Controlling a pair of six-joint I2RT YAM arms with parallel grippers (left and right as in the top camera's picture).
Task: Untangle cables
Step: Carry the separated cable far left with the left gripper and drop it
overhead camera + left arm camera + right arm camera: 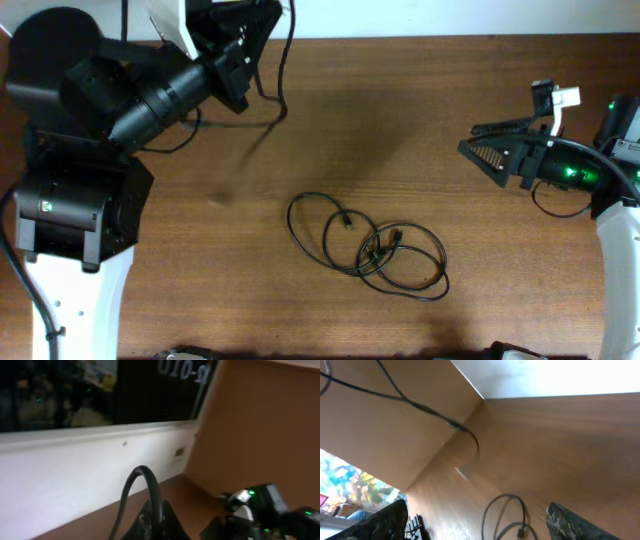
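Most of the cables (368, 246) lie on the wooden table as one loose tangle of thin black loops, with small plugs near the middle. The right wrist view shows one loop of the cables (506, 496) and a plug below and ahead of my right gripper (480, 525), which is open with nothing between its wide-set fingers. From overhead, the right gripper (476, 147) hovers to the right of the tangle and further back, pointing left. My left gripper (262, 18) is raised at the far edge, just left of the middle, well away from the tangle. In its wrist view, the left gripper (159, 521) is shut.
A loose black cable (285, 70) hangs from the left gripper at the back left and curves toward the left arm; it also crosses in front of the left fingers (172, 527). The left arm's base (75, 210) fills the left side. A white wall (75, 470) borders the table's far edge.
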